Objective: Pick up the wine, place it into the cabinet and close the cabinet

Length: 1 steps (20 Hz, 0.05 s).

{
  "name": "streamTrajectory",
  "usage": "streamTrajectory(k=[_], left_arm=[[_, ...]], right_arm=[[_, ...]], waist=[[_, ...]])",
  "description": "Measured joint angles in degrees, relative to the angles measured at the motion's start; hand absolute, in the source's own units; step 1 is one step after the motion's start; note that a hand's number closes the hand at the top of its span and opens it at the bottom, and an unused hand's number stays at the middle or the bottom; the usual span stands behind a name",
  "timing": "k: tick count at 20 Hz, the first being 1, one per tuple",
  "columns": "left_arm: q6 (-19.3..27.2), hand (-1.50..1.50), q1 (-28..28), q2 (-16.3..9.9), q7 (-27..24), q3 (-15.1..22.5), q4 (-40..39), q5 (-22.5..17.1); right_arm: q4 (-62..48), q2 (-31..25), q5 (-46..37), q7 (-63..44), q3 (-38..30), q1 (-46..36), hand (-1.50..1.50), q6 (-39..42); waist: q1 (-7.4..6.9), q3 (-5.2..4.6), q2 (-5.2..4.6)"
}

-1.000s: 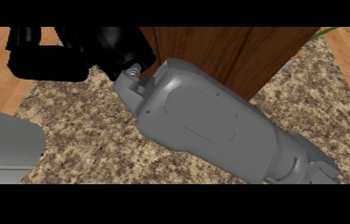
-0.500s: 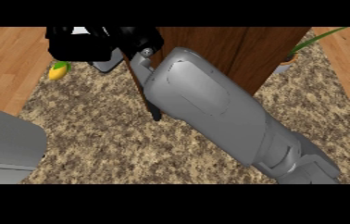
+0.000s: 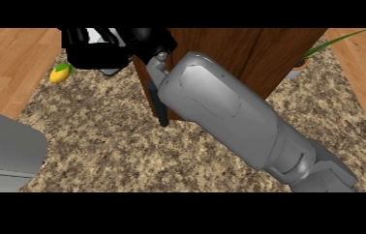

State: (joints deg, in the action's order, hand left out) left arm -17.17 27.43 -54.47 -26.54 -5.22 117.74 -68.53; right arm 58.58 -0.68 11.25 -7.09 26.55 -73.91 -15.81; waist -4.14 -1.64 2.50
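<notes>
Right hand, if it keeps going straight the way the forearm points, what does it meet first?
Likely a grey-and-black object: the black right hand points up-left, past the brown wooden cabinet; ahead, that object shows behind the fingers, though depth is unclear.

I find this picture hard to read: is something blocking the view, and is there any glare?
Head view: the right forearm crosses the middle, hiding part of the wooden cabinet; the right hand sits dark at the top edge; light is even, with no glare on the speckled counter.
</notes>
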Motion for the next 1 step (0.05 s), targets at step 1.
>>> streamTrajectory(k=[1], left_arm=[[0.0,1.50,-0.1,-0.1,0.1,-0.1,0.1,-0.1]], right_arm=[[-0.2,0.0,-0.1,0.4,0.0,0.0,1.50,0.2]], waist=[[-0.03,-0.06,0.02]])
